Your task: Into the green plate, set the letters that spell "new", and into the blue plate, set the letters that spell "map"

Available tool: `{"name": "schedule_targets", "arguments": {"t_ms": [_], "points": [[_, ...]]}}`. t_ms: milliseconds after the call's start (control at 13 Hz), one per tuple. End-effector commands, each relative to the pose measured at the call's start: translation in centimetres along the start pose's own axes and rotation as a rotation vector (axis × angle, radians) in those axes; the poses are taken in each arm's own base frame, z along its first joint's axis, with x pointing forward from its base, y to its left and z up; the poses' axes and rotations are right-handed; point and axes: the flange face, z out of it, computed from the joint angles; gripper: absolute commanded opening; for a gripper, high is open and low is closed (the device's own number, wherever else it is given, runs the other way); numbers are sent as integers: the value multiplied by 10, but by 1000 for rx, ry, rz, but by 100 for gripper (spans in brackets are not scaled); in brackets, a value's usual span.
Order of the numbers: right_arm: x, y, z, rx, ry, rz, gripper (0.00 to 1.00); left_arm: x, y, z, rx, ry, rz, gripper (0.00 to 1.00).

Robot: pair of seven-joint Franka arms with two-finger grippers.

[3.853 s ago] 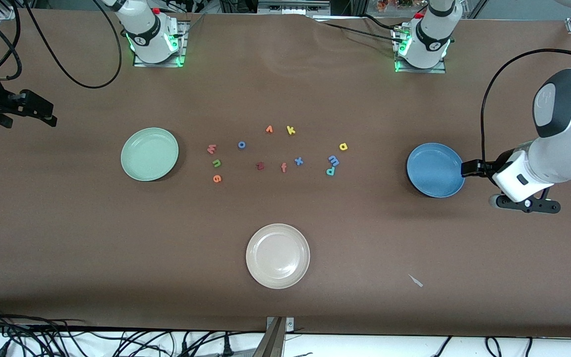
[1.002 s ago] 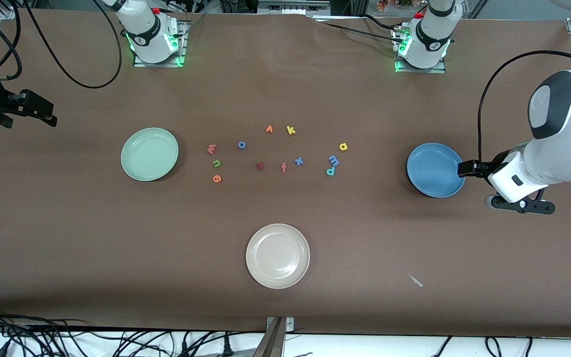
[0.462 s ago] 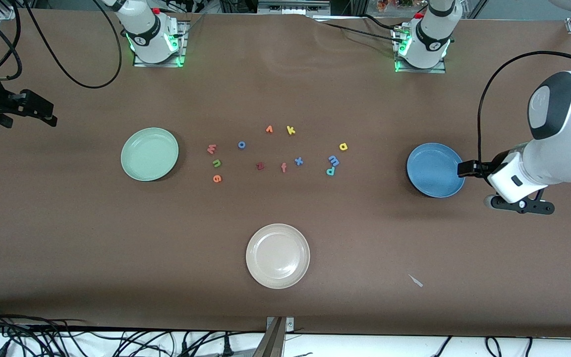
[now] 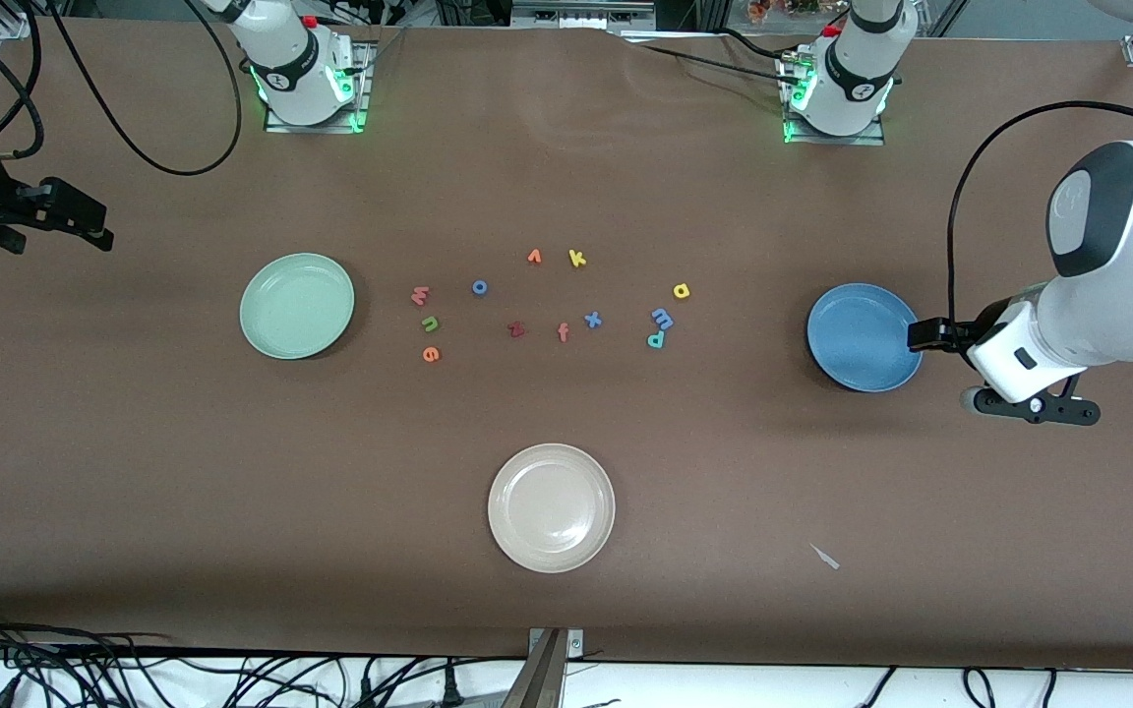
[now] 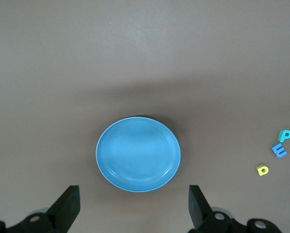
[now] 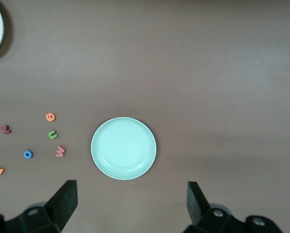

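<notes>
The left gripper [image 5: 133, 206] hangs open and empty above the table by the blue plate [image 4: 864, 337] at mid-right of the front frame. The right gripper [image 6: 130, 204] (also open, empty) waits at the upper-left edge. Three plates: blue, green plate [image 4: 297, 305] mid-left, one cream plate [image 4: 551, 507] at lower centre. Twelve letters lie between; "w" [image 4: 419, 294], "n" [image 4: 430, 324], "e" [image 4: 431, 354] sit nearest green, "a" [image 4: 682, 290], "m" [image 4: 662, 318], "p" [image 4: 656, 339] nearest blue.

Brown paper-covered table [image 4: 566, 167]. Toward the right arm's end, round mint-green plate [image 4: 297, 306]; toward the left arm's end, round blue plate [image 4: 864, 337]; between them, scattered small foam letters [image 4: 547, 300]; nearer the front edge, round cream-white plate [image 4: 551, 507].
</notes>
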Motion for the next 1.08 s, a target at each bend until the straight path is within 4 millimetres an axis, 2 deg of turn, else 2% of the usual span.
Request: {"name": "schedule_targets", "arguments": {"t_ms": [0,1002], "points": [[-10,-1,-4,-10,-3,7,100,-1,0,-2,27,4,14,99],[-16,-2,-3,-3,-42,50,100,-1,1,-2,27,6,14,99]]}}
